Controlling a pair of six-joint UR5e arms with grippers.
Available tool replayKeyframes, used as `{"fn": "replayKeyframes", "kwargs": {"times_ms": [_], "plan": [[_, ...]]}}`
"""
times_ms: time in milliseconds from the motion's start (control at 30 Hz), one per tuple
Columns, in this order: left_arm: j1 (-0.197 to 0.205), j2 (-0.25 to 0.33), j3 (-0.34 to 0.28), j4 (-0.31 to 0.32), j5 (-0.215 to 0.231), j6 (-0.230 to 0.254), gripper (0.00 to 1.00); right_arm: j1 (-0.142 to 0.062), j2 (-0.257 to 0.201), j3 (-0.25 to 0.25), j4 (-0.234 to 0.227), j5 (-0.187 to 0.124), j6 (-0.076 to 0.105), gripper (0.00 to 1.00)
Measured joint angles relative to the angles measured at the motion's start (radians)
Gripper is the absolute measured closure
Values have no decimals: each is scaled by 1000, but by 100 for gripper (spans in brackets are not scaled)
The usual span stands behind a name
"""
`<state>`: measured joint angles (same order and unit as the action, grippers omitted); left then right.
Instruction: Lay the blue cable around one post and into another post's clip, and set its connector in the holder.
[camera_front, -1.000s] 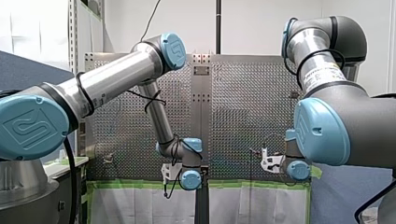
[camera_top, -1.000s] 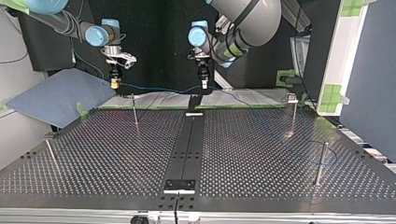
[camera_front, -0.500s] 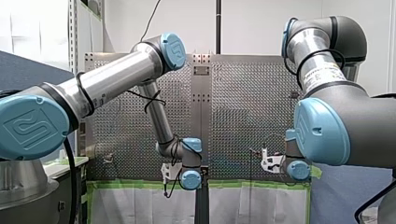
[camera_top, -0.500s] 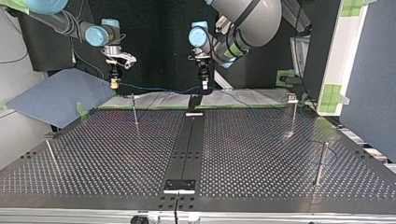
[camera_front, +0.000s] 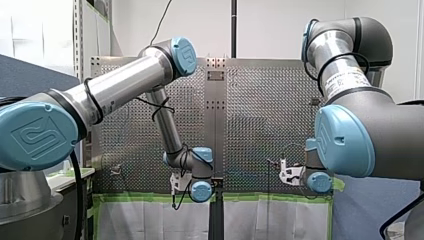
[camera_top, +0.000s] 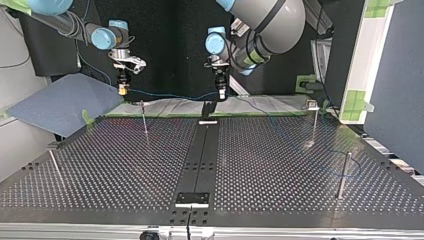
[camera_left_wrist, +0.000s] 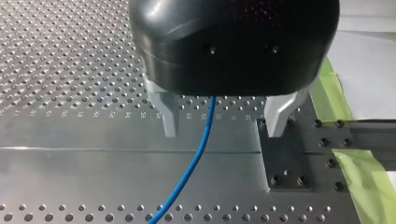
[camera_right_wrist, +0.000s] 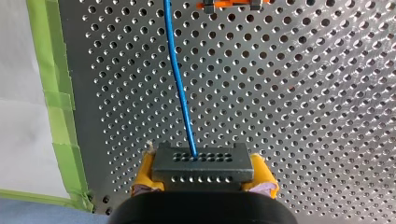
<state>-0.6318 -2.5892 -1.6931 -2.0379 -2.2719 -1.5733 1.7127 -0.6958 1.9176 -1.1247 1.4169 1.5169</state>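
**Background stuff around the bench**

Big perforated metal table (camera_top: 115, 160), with a dark strip (camera_top: 202, 150) running down its middle in the top view. Green tape (camera_front: 145, 198) lines one edge, with white sheeting (camera_front: 150, 220) right beside it. A blue-grey panel (camera_top: 60, 102) sits tilted off the table's far left corner in the top view.

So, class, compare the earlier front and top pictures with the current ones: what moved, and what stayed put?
My left gripper shifted slightly toward the top view's right; in the front view its wrist slid a little left. Its fingers stand apart, the blue cable running between them. My right gripper stayed in place, shut on the connector.
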Motion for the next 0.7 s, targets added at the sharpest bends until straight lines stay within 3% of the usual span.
{"fn": "replayKeyframes", "kwargs": {"times_ms": [133, 433, 600, 667, 700], "plan": [[2, 0, 0, 2, 6, 1, 27, 0, 0, 0, 0, 0, -2, 100], [2, 0, 0, 1, 14, 11, 30, 0, 0, -1, 1, 1, -4, 100], [2, 0, 0, 0, 10, 13, 44, 0, 0, -2, 1, 1, -4, 100], [3, 0, 0, 0, 9, 12, 55, 0, 0, -2, 1, 1, -4, 100], [3, 0, 0, 0, 9, 12, 55, 0, 0, -2, 1, 1, -4, 100]]}}
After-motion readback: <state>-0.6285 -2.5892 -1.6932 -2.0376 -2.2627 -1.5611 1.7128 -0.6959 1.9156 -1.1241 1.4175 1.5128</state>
